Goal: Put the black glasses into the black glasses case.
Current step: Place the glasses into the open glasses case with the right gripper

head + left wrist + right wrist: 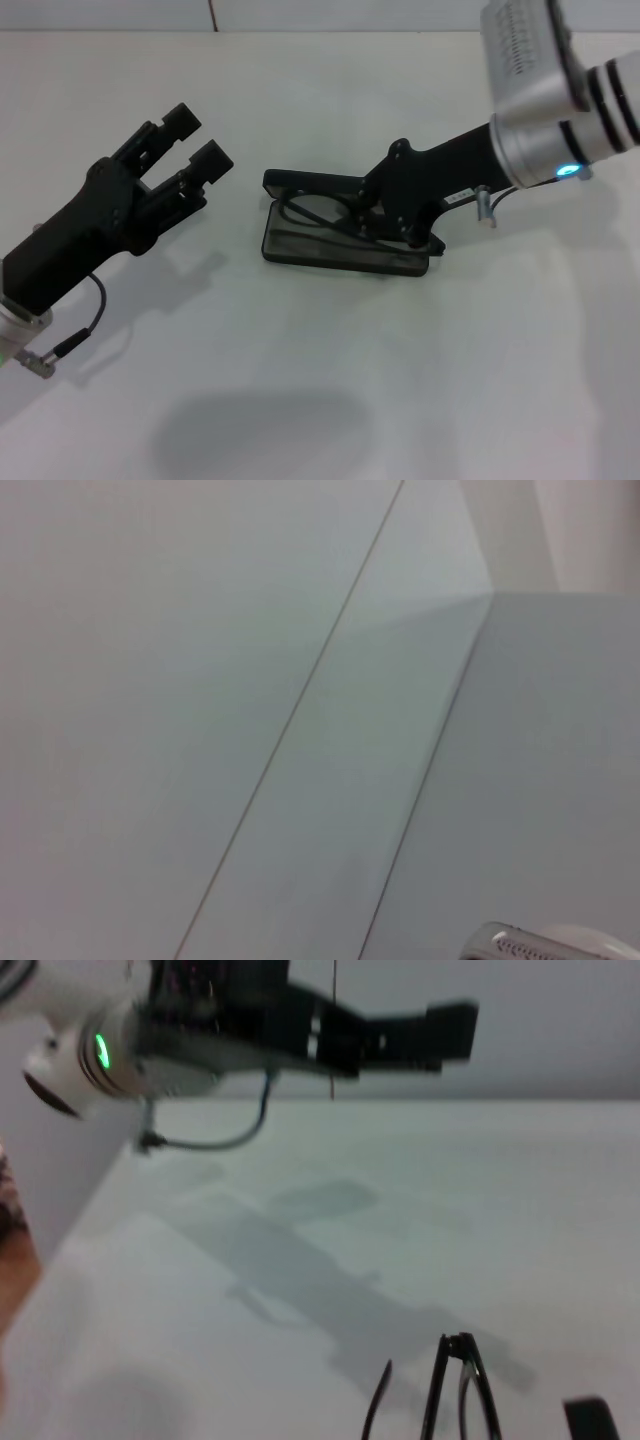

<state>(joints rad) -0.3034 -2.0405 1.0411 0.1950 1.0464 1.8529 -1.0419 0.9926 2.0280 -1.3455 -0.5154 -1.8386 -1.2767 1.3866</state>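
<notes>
Roughly at the centre of the head view, the black glasses case (340, 252) lies open on the white table (330, 400), its long side running from centre-left toward centre-right of the frame. The black glasses (318, 213) hang over the middle of the open case, their frame partly hidden behind the right gripper (385, 215), which reaches in from the upper right and hangs right over the case's right half. Its jaws are closed on the glasses. In the right wrist view, the glasses (452, 1385) show at the lower edge of the frame with thin temple arms pointing upward, and bare table spreads out beyond them.

The left gripper (190, 140) hovers in the left part of the head view, well apart from the case, its two fingers (212, 160) spread with a clear gap between them. In the right wrist view it (430, 1035) appears across the top of the frame, above the table.

Wide bare tabletop lies below the case and toward the lower right of the head view. The table's far edge runs along the top of the frame.
</notes>
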